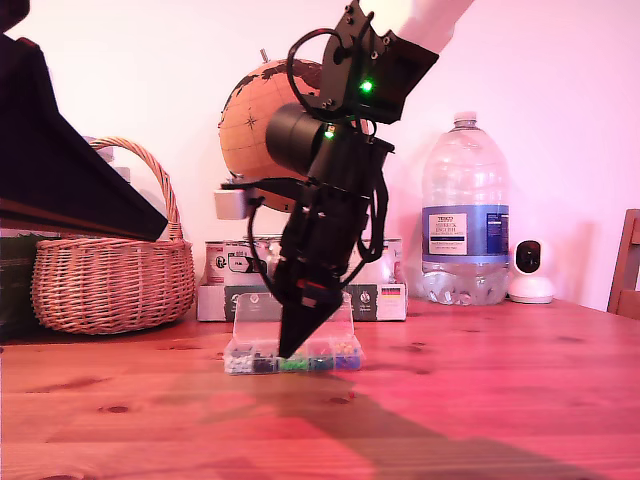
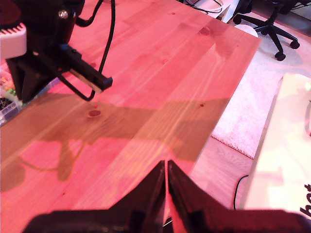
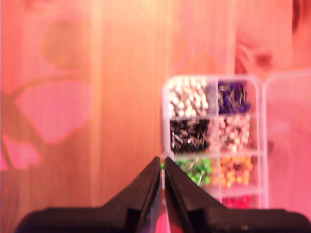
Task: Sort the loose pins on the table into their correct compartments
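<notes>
My second gripper, jaws pinched nearly together over the box's green cell, may hold the green pin, so sorting looks almost finished.

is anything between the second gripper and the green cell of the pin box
Nothing visible. My second gripper has its tips right at the edge of the green compartment of the clear organiser box, whose lid is swung open. Whether a pin is pinched there, I cannot tell.
</notes>
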### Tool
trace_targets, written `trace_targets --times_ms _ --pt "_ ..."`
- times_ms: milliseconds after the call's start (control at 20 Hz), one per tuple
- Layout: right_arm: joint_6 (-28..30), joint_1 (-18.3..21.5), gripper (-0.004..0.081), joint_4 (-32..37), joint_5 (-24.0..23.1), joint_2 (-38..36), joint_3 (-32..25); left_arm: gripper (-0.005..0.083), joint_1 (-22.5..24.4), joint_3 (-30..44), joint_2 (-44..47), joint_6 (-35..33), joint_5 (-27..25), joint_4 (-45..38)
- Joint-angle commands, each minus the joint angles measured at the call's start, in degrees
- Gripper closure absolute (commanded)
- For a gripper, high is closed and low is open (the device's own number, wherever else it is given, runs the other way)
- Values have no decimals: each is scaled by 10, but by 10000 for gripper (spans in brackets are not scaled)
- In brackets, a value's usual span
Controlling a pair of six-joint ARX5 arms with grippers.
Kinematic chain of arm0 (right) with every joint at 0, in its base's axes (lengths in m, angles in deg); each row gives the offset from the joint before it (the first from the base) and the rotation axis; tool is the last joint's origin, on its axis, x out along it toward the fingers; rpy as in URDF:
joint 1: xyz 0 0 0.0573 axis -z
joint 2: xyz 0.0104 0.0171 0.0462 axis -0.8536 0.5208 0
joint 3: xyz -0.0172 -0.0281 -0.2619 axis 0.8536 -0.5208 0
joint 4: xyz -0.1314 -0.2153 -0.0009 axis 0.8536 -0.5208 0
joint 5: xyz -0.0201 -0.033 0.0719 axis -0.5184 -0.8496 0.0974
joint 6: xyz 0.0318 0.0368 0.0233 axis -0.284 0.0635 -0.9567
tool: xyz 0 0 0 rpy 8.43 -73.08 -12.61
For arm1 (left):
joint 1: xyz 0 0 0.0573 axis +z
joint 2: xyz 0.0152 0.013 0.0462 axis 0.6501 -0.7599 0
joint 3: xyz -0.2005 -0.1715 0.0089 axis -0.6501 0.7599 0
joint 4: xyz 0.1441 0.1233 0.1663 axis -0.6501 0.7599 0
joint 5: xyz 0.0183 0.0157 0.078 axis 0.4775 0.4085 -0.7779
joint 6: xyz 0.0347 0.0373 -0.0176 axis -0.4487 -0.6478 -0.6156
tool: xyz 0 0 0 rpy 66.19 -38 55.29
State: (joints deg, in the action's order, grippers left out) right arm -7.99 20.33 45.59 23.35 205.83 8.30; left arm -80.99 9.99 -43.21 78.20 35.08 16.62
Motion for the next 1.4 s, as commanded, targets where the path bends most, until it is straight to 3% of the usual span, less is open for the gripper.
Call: trace_targets --times_ms 0,250,550,1350 --pt "-1 2 781 0 4 1 5 795 0 -3 -2 -2 0 -4" --pt "-1 1 781 -25 47 0 18 795 0 -3 -2 -2 0 -5" --pt "-1 6 781 -28 29 0 59 795 0 -3 -2 -2 0 -5" --pt "-2 16 781 -28 15 31 60 795 0 -3 -2 -2 0 -4"
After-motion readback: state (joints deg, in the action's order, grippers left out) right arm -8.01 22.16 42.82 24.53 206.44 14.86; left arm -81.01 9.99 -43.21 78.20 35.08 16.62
